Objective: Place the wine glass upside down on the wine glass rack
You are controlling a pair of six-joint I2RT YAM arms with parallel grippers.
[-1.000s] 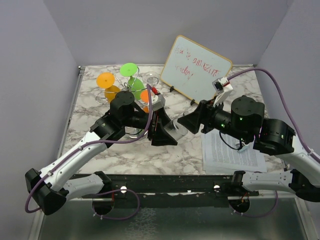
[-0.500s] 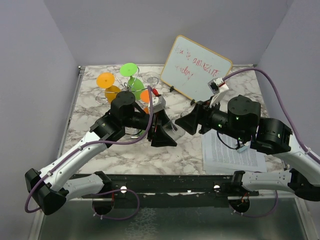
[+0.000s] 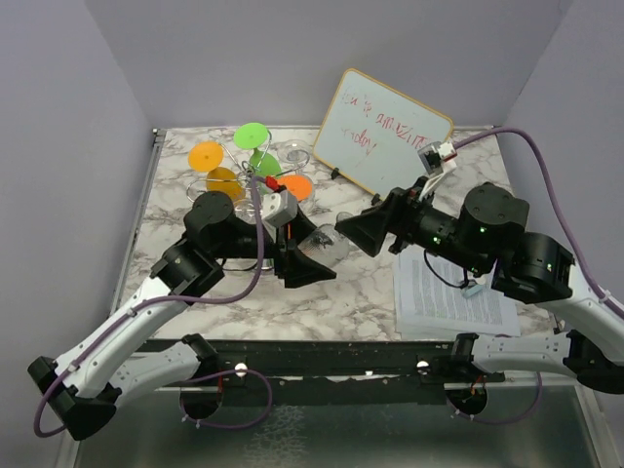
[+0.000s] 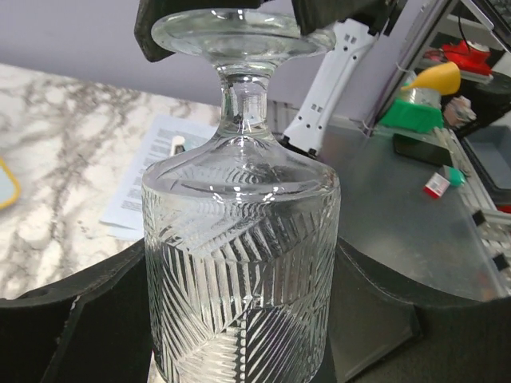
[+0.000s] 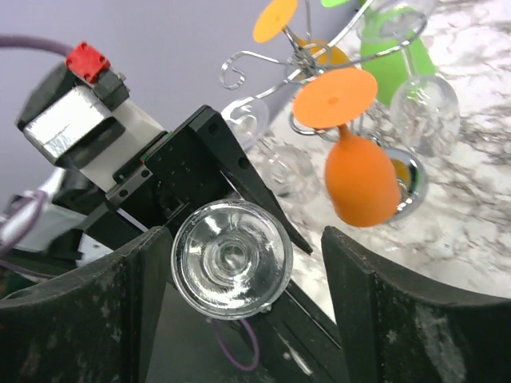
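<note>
**Glass held mid-table, right of rack**

On the grey-veined marble table [image 3: 361,292], a white rectangular whiteboard [image 3: 380,132] is propped far right and a printed paper sheet [image 3: 444,292] is laid near right; open marble is left near centre. The thin silver wire wine glass rack [image 5: 302,56], far left, is crowded with coloured glasses [image 5: 359,179]. The clear ribbed wine glass [image 4: 239,263] is clamped by the left gripper [image 3: 314,255]; its foot is flanked, untouched, by the parted right gripper [image 5: 243,263].

White-and-black arms [image 3: 127,322] trail purple cables [image 3: 512,134] and end in matte black fingers [image 5: 399,319].
</note>
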